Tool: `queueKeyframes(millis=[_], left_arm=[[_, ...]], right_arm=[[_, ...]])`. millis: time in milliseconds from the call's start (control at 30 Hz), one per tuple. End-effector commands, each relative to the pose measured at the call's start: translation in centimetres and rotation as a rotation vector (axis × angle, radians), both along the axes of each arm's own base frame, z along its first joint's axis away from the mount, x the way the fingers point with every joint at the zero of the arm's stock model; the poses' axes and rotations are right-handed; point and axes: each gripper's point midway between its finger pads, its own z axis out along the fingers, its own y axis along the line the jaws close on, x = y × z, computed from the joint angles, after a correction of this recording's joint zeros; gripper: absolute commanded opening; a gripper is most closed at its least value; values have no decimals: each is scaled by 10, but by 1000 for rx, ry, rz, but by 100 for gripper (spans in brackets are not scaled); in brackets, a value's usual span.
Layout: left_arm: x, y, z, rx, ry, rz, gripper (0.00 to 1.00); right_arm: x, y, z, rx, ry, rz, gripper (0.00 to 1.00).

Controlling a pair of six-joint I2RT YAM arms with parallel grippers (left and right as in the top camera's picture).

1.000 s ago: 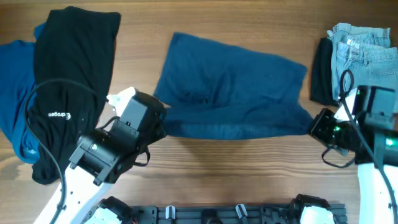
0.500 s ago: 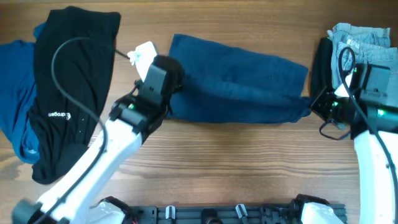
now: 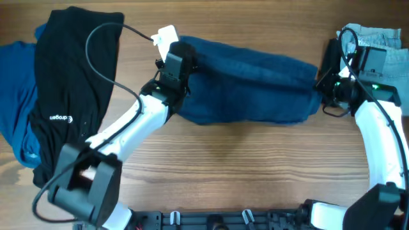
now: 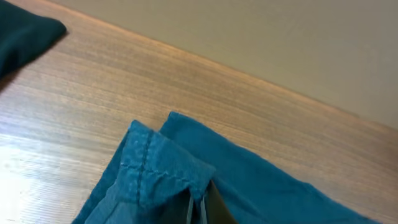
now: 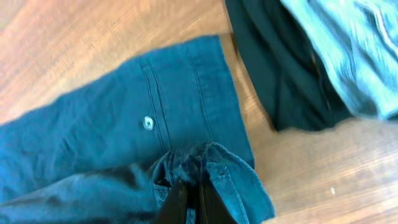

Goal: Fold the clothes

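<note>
Left pincer (image 4: 200, 202) half-hidden by blue garment (image 4: 155, 168)

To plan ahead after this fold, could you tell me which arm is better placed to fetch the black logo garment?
Left, probably. The left gripper pinches the blue garment at the end nearest the black garment. The right gripper holds the opposite end, by the folded jeans.

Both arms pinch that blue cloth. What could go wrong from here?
The left fingers and right fingers each pinch a small bunch of the blue garment; a slip could drop the fold open. The right corner sits close to the folded black garment, which might get dragged along. On the left, the layers' corners look offset; the fold may land uneven.
</note>
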Motion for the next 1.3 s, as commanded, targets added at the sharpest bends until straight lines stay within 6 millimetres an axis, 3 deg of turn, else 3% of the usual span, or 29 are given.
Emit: queueKeyframes(millis=[0, 233, 367, 400, 433, 467, 500, 700, 800, 867, 1000, 1133, 1233, 1267], left_arm=[[16, 23, -14, 62, -14, 92, 4], [24, 19, -39, 69, -2, 92, 4], [26, 17, -56, 73, 24, 85, 4], [26, 16, -60, 71, 28, 79, 10], [28, 13, -65, 66, 30, 70, 38], [28, 13, -68, 69, 32, 70, 87], [30, 15, -68, 71, 30, 74, 100], [31, 23, -54, 131, 23, 27, 100], [17, 14, -56, 124, 101, -51, 100], [5, 8, -64, 113, 168, -106, 100], [-17, 0, -87, 92, 298, -190, 100], [-32, -6, -101, 105, 375, -264, 100], [-40, -19, -107, 147, 394, -411, 93], [-43, -23, -108, 159, 396, -459, 85]], right_arm=[[9, -22, -17, -73, 21, -57, 4], [34, -28, -56, -70, 37, -55, 4], [63, -28, -68, -68, -42, -40, 4], [71, -28, -71, -70, -64, -37, 5], [78, -28, -72, -74, -86, -34, 25], [82, -29, -73, -76, -102, -33, 56], [88, -30, -70, -95, -129, -15, 99], [91, -26, -45, -147, -154, 88, 100], [86, -6, -33, -99, -165, 205, 100], [77, 8, -38, -52, -140, 278, 100], [58, 15, -51, -31, -55, 330, 100], [52, 20, -55, -13, -31, 361, 100], [52, 22, -54, 11, -31, 340, 99], [52, 22, -54, 14, -33, 334, 99]])
